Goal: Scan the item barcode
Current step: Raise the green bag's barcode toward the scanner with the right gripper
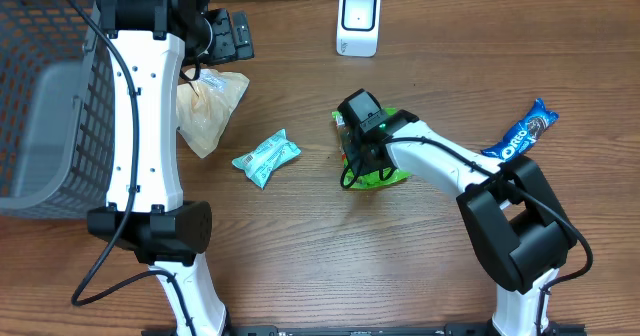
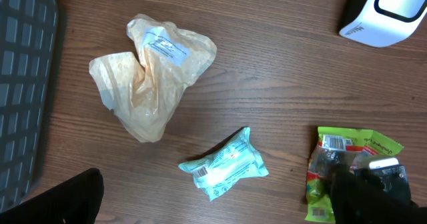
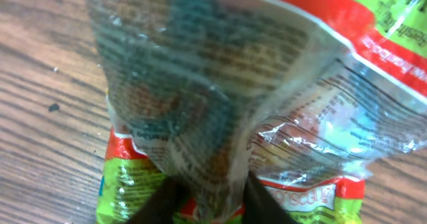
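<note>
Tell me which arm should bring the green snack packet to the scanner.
Right. The right gripper pinches the green snack packet, and the scanner stands just beyond it. The left gripper hangs open by the tan bag, holding nothing.

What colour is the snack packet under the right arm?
Green and red packet, clear middle; best in the right wrist view.

A brown wood-grain bench (image 1: 300, 266) fills every view from edge to edge. A grey mesh basket (image 1: 40, 96) stands at its left end. From the basket the grain runs lengthwise to the right in long dark streaks, with thin seams between the boards. The light is soft and even, giving the surface right of the basket a dull sheen and leaving only short, faint shadows.
</note>
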Controlling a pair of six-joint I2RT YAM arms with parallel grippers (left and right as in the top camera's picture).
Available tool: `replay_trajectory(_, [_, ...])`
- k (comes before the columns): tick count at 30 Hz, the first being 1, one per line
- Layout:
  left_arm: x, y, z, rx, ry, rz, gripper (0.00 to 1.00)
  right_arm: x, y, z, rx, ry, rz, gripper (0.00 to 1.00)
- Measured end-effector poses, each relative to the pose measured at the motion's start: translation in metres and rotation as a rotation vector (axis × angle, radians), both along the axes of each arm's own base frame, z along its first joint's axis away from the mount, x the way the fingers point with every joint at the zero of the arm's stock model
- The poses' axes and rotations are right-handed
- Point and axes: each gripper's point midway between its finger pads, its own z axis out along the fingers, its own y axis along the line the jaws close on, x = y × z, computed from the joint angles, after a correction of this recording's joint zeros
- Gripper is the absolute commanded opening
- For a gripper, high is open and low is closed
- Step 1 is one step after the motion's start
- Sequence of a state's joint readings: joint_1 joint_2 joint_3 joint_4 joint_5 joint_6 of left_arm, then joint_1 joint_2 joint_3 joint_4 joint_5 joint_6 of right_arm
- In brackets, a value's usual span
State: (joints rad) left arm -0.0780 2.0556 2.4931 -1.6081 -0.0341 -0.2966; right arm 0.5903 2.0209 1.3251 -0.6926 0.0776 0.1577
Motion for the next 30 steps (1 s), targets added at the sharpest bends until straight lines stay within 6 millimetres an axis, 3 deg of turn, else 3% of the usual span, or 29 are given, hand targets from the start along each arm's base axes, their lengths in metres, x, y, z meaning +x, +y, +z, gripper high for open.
replay_trajectory(3, [0.0, 0.0, 0.0, 0.0, 0.0, 0.0, 1.0, 0.0, 0.0, 0.0, 0.032, 0.02, 0.008, 0.04])
replay_trajectory(15, [0.0, 0.0, 0.0, 0.0, 0.0, 0.0, 1.0, -0.016, -0.007, 0.016, 0.175, 0.193, 0.095, 0.04])
replay_trajectory(19, [0.0, 0.0, 0.0, 0.0, 0.0, 0.0, 1.0, -0.012, -0.001, 0.048, 0.22, 0.12, 0.167, 0.04])
replay_trajectory(25, [0.0, 0.0, 0.0, 0.0, 0.0, 0.0, 1.0, -0.008, 0.006, 0.125, 0.291, -0.078, 0.304, 0.04])
replay_trajectory(30, [0.0, 0.0, 0.0, 0.0, 0.0, 0.0, 1.0, -0.012, 0.01, 0.162, 0.322, -0.18, 0.414, 0.04])
